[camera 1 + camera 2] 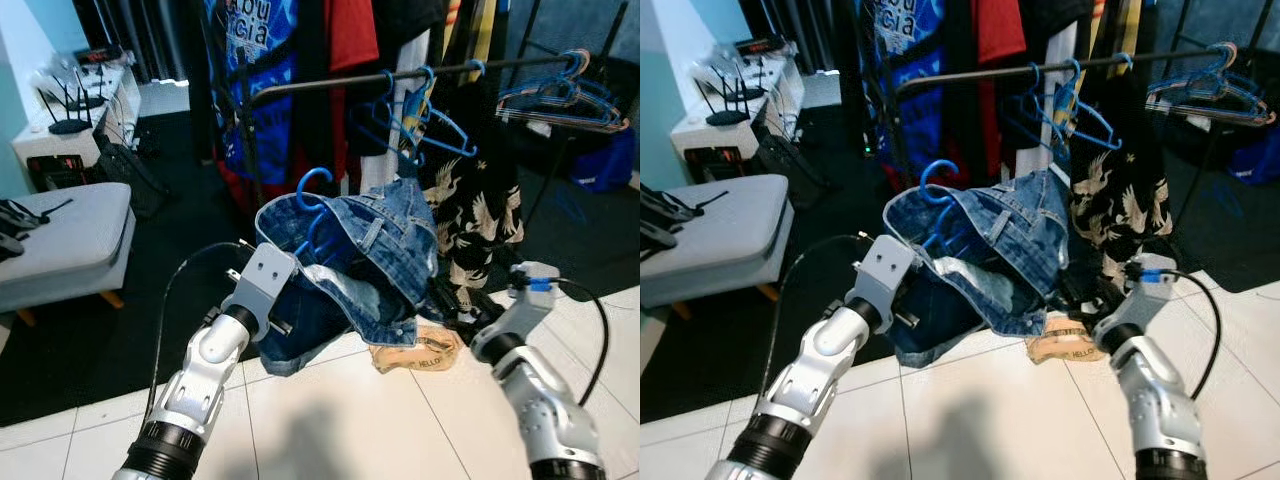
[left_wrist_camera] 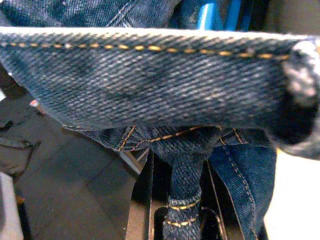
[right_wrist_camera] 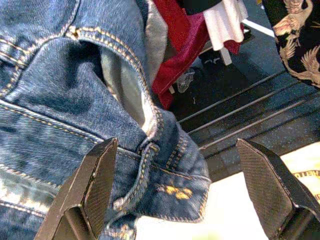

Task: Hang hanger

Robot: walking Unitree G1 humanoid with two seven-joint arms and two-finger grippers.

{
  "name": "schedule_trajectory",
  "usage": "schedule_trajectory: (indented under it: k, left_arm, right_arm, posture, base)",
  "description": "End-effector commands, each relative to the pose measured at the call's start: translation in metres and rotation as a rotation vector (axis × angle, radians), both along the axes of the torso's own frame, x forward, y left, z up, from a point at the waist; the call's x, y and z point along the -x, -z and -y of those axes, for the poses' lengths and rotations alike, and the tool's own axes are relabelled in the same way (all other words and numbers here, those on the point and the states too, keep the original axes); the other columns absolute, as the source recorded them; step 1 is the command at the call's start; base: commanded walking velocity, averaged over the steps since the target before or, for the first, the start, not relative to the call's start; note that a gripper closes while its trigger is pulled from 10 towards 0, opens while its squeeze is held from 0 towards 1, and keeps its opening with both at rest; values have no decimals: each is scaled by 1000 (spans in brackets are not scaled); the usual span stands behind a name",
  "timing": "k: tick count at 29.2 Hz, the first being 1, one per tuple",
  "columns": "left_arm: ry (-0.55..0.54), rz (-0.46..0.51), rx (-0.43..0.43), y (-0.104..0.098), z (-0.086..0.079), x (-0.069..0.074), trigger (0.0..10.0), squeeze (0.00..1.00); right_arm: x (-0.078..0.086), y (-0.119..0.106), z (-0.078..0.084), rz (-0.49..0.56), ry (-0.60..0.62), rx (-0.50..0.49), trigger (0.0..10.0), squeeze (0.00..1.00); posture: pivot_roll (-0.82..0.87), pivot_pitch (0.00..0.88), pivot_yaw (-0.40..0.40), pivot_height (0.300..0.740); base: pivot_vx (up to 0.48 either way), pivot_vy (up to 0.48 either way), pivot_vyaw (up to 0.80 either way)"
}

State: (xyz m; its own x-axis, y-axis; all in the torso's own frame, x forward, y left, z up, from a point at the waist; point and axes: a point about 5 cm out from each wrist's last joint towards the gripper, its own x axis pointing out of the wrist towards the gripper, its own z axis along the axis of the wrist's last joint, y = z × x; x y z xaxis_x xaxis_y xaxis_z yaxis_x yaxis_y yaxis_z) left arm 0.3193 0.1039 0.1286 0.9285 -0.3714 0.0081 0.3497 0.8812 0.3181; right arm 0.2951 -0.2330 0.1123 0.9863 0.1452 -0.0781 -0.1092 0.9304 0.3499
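Denim jeans (image 1: 360, 255) on the blue hanger (image 1: 312, 190) sit below the rail (image 1: 400, 78), held up by your left gripper (image 2: 185, 210), fingers closed on fabric. Right gripper (image 3: 185, 195) fingers wide open, empty. Lift the hook above the rail, then lower.

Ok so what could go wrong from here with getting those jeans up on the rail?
The jeans sit bunched over the blue hanger, not neatly draped, so they could slide off as it lifts. The rail already carries empty blue hangers and clothes, so the hook may snag one. The right claw is open beside the hem, so the denim could catch on it.
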Motion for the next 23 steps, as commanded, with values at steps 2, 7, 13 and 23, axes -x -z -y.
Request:
schedule_trajectory:
  k: [2,7,13,23]
  left_arm:
    - [-12,8,11,-3,-1,0,10000,0]
    - [-7,3,14,-4,2,1,10000,0]
    - [-5,2,15,-4,3,1,10000,0]
    - [-5,-9,20,-4,5,0,10000,0]
  right_arm:
    - [0,4,-2,-7,0,2,10000,0]
    - [0,3,-5,-4,-6,-3,10000,0]
    - [-1,3,-7,-1,-9,-7,10000,0]
    - [-2,3,-8,2,-12,-12,10000,0]
  posture:
    - [-72,0,60,740]
    - [-72,0,62,740]
    - [-73,0,61,740]
    - [-75,0,59,740]
  base:
    - [384,0,0]
    - [386,0,0]
    - [387,0,0]
    - [388,0,0]
